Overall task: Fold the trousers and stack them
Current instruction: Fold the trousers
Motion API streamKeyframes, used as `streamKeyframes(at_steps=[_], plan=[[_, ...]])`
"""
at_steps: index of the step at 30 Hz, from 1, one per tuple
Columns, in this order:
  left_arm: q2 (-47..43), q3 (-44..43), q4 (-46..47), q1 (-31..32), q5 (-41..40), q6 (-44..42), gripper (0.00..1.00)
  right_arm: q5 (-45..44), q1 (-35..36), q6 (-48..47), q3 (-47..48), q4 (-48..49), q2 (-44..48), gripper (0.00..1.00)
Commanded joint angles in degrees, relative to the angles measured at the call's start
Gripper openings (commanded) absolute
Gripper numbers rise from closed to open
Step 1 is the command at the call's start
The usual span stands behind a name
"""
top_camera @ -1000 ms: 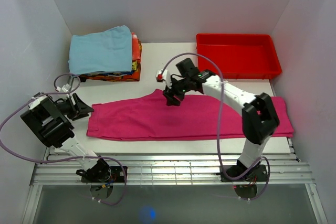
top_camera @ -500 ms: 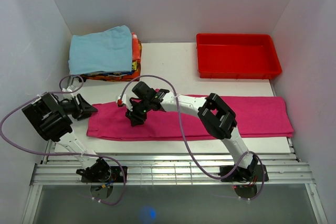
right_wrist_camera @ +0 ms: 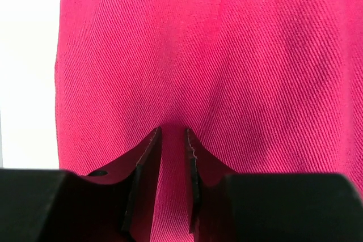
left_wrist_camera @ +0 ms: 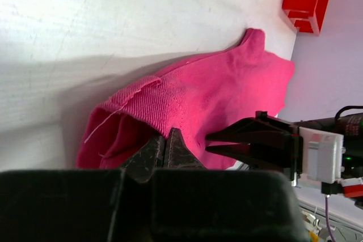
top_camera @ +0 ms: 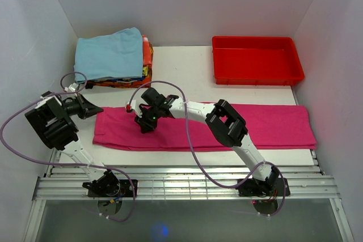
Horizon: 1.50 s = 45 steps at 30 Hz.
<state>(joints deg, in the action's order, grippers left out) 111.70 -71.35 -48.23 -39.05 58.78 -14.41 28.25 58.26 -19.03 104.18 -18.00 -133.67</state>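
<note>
On the trousers (top_camera: 272, 126), right jaws part open on cloth; left jaws at hem

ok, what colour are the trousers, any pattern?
The trousers are plain magenta-pink, no pattern; the right wrist view shows it best.

Left pincer (left_wrist_camera: 166, 138) closed, right pincer (right_wrist_camera: 173, 135) part open

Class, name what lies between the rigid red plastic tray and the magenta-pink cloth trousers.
Only bare white tabletop separates tray and trousers; top external view shows it.
</note>
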Motion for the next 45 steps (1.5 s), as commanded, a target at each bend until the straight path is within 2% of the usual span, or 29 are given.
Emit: streamKeyframes(at_steps=[1,5,7,9,10,11,14,18,19,22,25,28,30,31,32,33,34,36,37,39,41,45], plan=[[-1.13,-4.58,4.27,0.11,5.21,4.38,0.00,0.14,1.50,-0.04,2.25,-5.81,-4.15,0.27],[1.14,-6.60,8.67,0.11,-2.08,6.24,0.00,1.01,1.94,-0.40,2.69,-5.91,-4.15,0.27],[3.78,-8.36,8.15,0.02,-5.69,6.15,0.04,2.42,1.95,-0.05,2.78,-5.73,-3.97,0.29],[4.93,-9.94,5.09,-0.15,-7.79,4.14,0.20,2.68,1.95,1.01,3.13,-4.68,-3.27,0.40],[5.10,-10.47,4.03,-0.24,-8.33,3.26,0.29,2.69,1.95,1.10,3.83,-4.68,-2.92,0.49],[5.02,-11.00,1.93,-0.67,-9.21,2.03,0.41,2.08,1.95,1.01,4.36,-4.76,-1.87,0.55],[2.30,-12.93,-0.19,-1.64,-11.32,-0.08,0.55,0.14,0.81,-0.48,5.24,-5.38,1.03,0.70],[-4.90,-17.50,-1.08,-1.73,-18.86,-5.96,0.76,0.40,-4.63,0.73,2.89,-5.99,9.88,0.80],[-6.30,-18.38,-1.60,-1.73,-20.19,-9.46,0.79,1.01,-6.30,1.44,1.56,-5.99,11.83,0.81],[-10.79,-19.53,-8.18,0.19,-19.15,-17.54,0.80,1.11,-13.85,4.07,-6.23,-5.47,20.96,0.85],[-16.24,-11.99,-11.01,5.37,-17.04,-19.16,0.79,-1.26,-23.07,5.66,-16.76,-3.63,31.07,0.98],[-20.28,-0.57,-7.16,11.09,-15.28,-16.19,0.75,-4.59,-28.18,4.79,-23.30,-3.80,40.22,0.99],[-20.65,6.01,-2.86,13.81,-13.89,-11.26,0.72,-7.67,-32.58,3.03,-29.37,-3.71,46.52,0.90],[-18.30,9.70,1.17,14.34,-15.53,-6.99,0.68,-7.34,-40.69,1.73,-33.65,-5.80,51.26,0.90],[-18.27,9.74,1.21,14.35,-15.54,-6.07,0.67,-7.33,-40.77,1.45,-34.65,-7.21,52.62,0.90],[-17.49,10.44,3.56,14.35,-18.85,-5.45,0.66,-5.85,-43.73,1.62,-35.70,-8.27,53.94,0.90],[-16.44,11.84,5.41,14.26,-21.58,-4.23,0.65,-2.62,-50.11,1.80,-36.76,-9.32,55.08,0.90],[-15.55,12.99,9.97,13.65,-29.55,-1.51,0.65,0.21,-56.56,-1.86,-37.56,-15.27,56.67,0.90],[-14.76,12.64,10.52,13.21,-31.08,-0.97,0.65,0.84,-63.12,-3.02,-37.39,-17.14,56.85,0.90],[-11.95,11.42,10.87,10.33,-32.76,-0.27,0.65,-0.55,-67.91,-6.79,-36.25,-22.74,56.33,0.91],[-8.98,8.79,10.61,8.12,-34.96,0.70,0.64,-3.98,-73.80,-8.82,-35.63,-25.76,55.19,0.97],[-5.28,4.47,9.21,2.59,-36.81,0.71,0.63,-6.71,-82.94,-12.43,-36.77,-28.14,53.95,1.00]])
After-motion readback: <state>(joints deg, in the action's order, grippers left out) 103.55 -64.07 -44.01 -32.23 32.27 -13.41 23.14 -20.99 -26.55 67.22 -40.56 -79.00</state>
